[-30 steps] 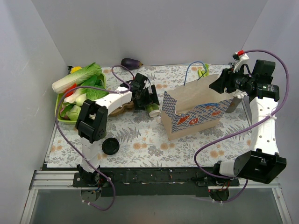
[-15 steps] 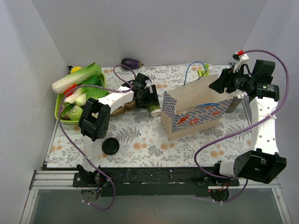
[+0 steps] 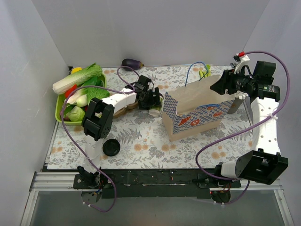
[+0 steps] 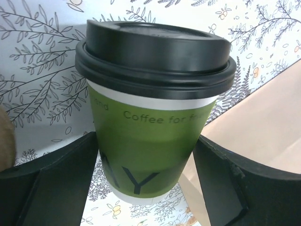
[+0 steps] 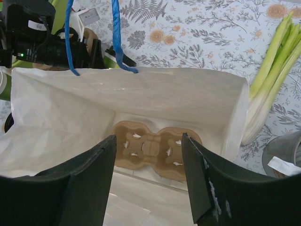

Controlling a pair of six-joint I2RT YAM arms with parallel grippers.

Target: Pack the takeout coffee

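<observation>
On the flowery desk (image 3: 141, 141) the left claw (image 4: 146, 146) flanks the takeout coffee (image 4: 150, 122), grip unclear to me; best squeeze gently below its lid (image 4: 155, 52).

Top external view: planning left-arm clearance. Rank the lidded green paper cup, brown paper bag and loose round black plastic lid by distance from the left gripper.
1. Lidded green paper cup, between the left gripper's fingers.
2. Brown paper bag, just right.
3. Loose black lid, near edge.
</observation>
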